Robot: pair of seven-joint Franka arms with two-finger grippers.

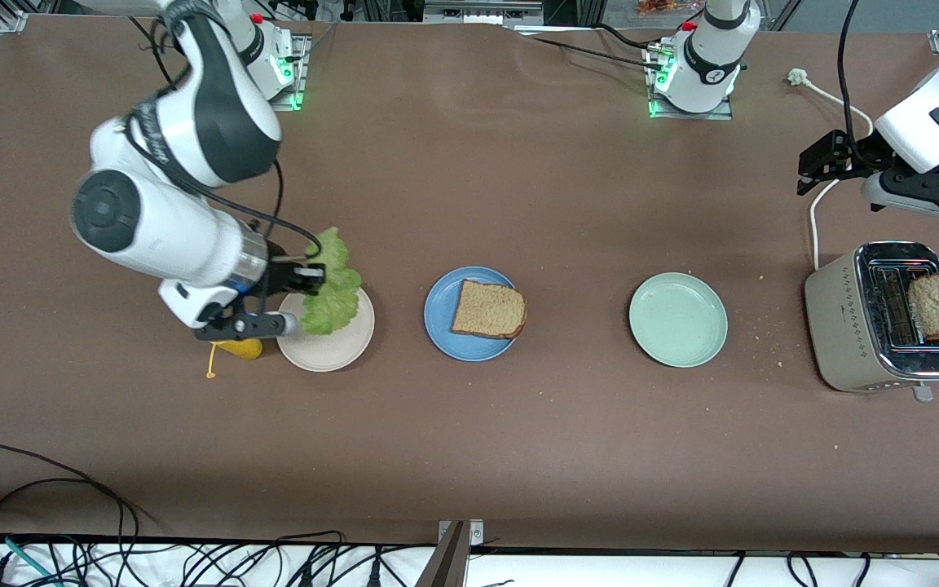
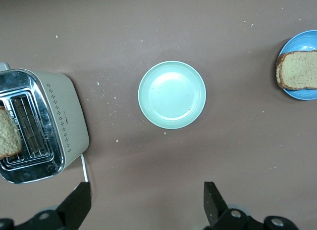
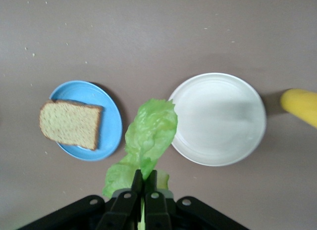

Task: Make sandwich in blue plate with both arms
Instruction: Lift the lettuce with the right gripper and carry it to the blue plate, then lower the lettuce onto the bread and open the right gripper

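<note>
1. While clamped on the lettuce leaf (image 3: 148, 136), the right gripper (image 3: 144, 183) hangs over the cream plate (image 1: 331, 352).
2. Blue plate (image 1: 443, 326), mid-bench, carries one bread slice (image 1: 487, 310).
3. Left gripper (image 2: 146, 203) waits open near the toaster (image 1: 853, 326).

Matte blue plate (image 1: 441, 326), coarse grainy bread (image 1: 487, 310), shiny metal toaster (image 1: 885, 318), crinkled lettuce (image 1: 331, 289).

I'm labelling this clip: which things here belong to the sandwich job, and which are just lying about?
Job:
- blue plate with a bread slice on it
- lettuce leaf, pinched in the right claw above the cream plate
- second bread slice in the toaster
- left claw, open, waiting

Lying about:
- mint-green plate
- yellow object
</note>
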